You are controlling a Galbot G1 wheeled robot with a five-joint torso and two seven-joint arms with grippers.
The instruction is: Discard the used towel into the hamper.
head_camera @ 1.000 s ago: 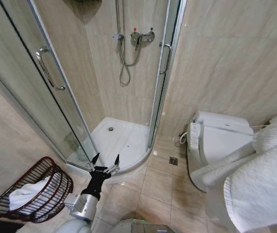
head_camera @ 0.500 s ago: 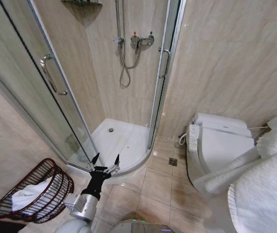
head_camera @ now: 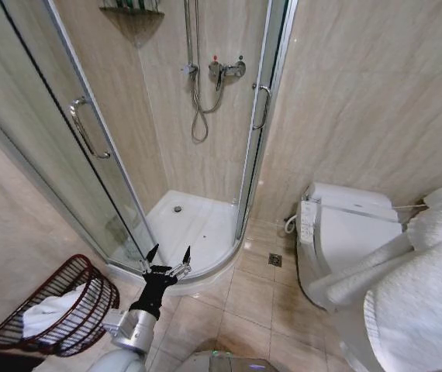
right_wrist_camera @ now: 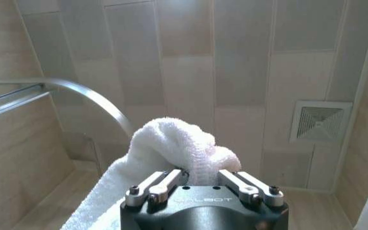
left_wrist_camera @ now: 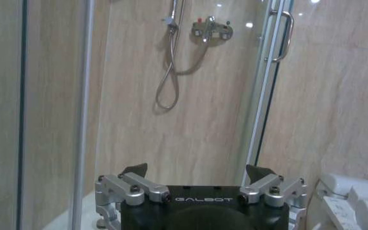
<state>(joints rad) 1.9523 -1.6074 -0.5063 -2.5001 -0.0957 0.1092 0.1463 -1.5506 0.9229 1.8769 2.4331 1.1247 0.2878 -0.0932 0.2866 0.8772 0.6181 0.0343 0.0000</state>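
Item: used towel [right_wrist_camera: 171, 143], white terry, bunched and clamped between the fingers of the right end effector [right_wrist_camera: 202, 178], its tail trailing down past the wrist; in the head view it hangs as a broad white drape [head_camera: 423, 302] at the robot's right. Destination: hamper [head_camera: 89, 271], dark reddish-brown open weave, on the floor just left of and below the left end effector [head_camera: 168, 256], well apart from the towel-bearing one, with white cloth [head_camera: 46, 314] already inside. Left end effector: spread wide, holding nothing, idle ahead of the shower tray [head_camera: 198, 225]. Step judged: carrying, towel not yet delivered. Next move calls for bringing the right end effector across above the hamper rim before letting go.
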